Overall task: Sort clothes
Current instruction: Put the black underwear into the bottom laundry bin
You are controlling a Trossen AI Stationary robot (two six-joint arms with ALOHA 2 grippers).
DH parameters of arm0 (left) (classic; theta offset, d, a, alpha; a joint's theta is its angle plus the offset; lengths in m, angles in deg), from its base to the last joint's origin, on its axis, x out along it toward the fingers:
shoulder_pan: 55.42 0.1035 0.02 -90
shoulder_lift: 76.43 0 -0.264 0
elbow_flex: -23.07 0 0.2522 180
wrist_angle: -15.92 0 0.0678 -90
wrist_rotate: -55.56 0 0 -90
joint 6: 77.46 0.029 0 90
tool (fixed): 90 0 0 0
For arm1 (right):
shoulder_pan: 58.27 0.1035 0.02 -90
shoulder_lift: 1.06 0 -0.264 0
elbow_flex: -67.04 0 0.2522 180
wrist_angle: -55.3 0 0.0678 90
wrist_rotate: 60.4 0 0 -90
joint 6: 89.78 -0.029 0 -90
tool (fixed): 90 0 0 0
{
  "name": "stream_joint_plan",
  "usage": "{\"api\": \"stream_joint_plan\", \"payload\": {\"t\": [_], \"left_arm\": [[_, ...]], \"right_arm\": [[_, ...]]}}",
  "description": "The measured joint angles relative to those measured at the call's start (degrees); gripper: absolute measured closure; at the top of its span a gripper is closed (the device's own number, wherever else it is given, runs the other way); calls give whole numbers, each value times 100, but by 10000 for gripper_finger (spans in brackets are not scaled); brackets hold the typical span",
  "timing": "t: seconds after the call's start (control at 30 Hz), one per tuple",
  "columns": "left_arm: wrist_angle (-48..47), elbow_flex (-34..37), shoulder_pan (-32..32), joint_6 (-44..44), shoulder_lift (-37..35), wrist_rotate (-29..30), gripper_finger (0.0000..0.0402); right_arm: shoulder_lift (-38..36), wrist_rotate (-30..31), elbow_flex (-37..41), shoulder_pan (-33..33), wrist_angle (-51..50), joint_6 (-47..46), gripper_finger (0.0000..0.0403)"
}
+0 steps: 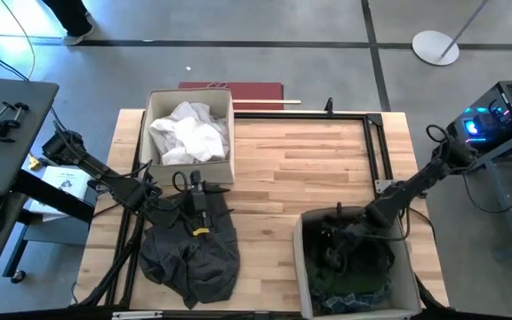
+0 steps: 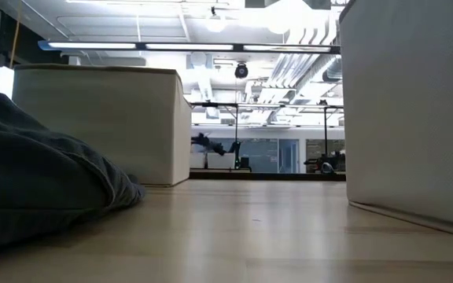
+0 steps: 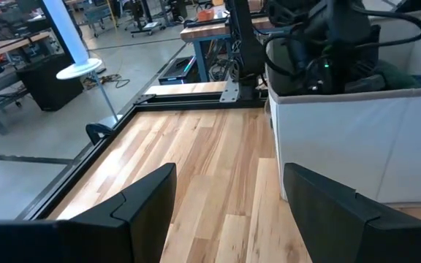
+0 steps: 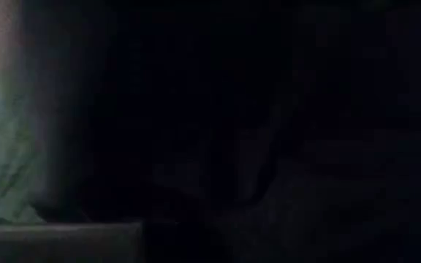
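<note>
The left gripper (image 1: 204, 197) hovers with fingers apart over the dark grey garment (image 1: 189, 249) heaped at the table's near left, limp and light, best pinched at a raised fold, while the right gripper (image 1: 334, 238), fingers unseen, is buried in the right bin (image 1: 302, 267).

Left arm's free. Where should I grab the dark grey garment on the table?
Pinch the raised, bunched fold at the dark grey garment's top edge, coming straight down. The open left gripper is right there, and the fabric's wrinkled, not flat, so a ridge offers purchase.
</note>
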Motion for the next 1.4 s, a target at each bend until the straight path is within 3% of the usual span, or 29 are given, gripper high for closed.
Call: {"api": "stream_joint_plan", "payload": {"t": [0.2, 0.4, 0.53, 0.67, 0.87, 0.97, 1.03, 1.13, 1.3, 1.4], "left_arm": [[1, 3, 0, -4, 0, 0, 158], [-4, 3, 0, -4, 0, 0, 158], [-37, 3, 0, -6, 0, 0, 158], [-234, 3, -2, -151, 0, 0, 158], [-892, 3, -2, -875, -3, -66, 158], [-1873, 3, -115, -1207, -4, -382, 158], [-2761, 3, -314, -1405, -4, -541, 158], [-3855, 3, -526, -2363, -22, -950, 158], [-4544, 3, -734, -3897, -56, -2425, 158], [-4761, 8, -809, -3754, 39, -2178, 158]], "right_arm": [[-46, -100, -666, -6, -532, 939, 284], [-81, 753, -2515, 207, -2767, 1400, 284], [-90, 1256, -3691, 562, -4154, 669, 284], [-97, 1580, -4199, 1187, -4537, -534, 284], [61, 1444, -3764, 1949, -4841, -1971, 284], [181, 901, -3110, 2027, -4538, -2783, 284], [291, 961, -2572, 2013, -4260, -2982, 284], [346, 1235, -1799, 1777, -3450, -2835, 284], [160, 1017, -1334, 1264, -2067, -1606, 263], [-25, 1267, -1472, 1034, -2038, -635, 241]]}}
